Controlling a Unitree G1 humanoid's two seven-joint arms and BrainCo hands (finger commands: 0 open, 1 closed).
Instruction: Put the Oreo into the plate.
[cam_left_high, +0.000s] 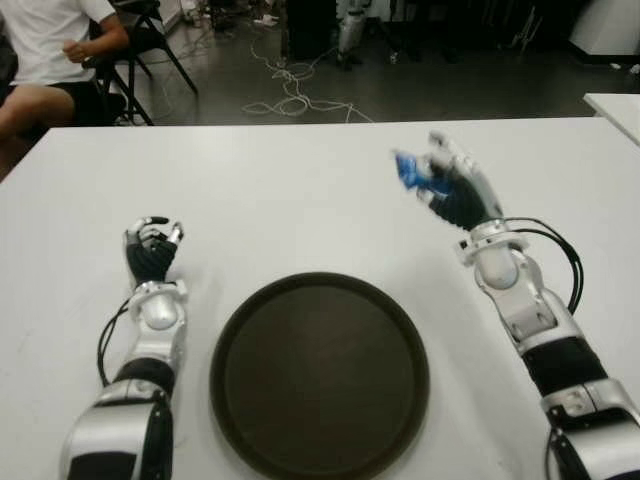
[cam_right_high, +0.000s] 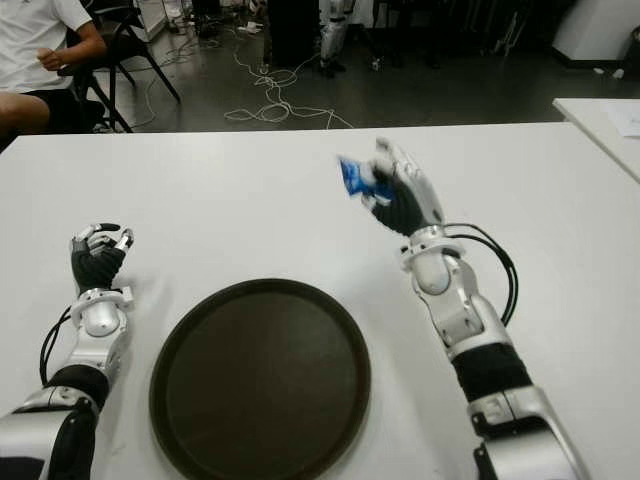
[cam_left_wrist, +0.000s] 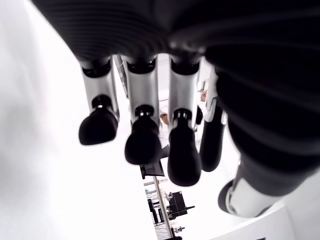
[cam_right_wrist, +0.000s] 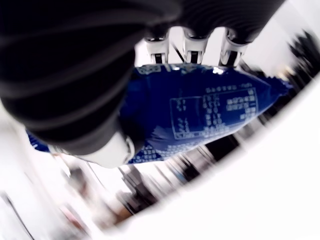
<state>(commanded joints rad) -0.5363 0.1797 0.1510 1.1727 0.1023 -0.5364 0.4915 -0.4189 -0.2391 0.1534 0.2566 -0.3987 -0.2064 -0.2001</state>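
Oreo pack (cam_left_high: 410, 170) was clamped in my right hand (cam_left_high: 452, 185), lifted off the table (cam_left_high: 300, 190) at 1 o'clock from the plate (cam_left_high: 320, 375), ready to carry over; left hand (cam_left_high: 152, 250) curled empty at 10 o'clock

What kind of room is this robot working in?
Probably a robotics lab or workshop: loose cables trail over the floor beyond the white table, a person sits watching nearby, and dark equipment lines the back.

Silver-and-black right robot hand (cam_left_high: 448, 180) raised on an extended forearm, fingers clasped around something, apparently mid-motion, silver-and-black left robot hand (cam_left_high: 152, 245) low on the left, black-tipped fingers (cam_left_wrist: 142, 145) loosely curled, holding nothing
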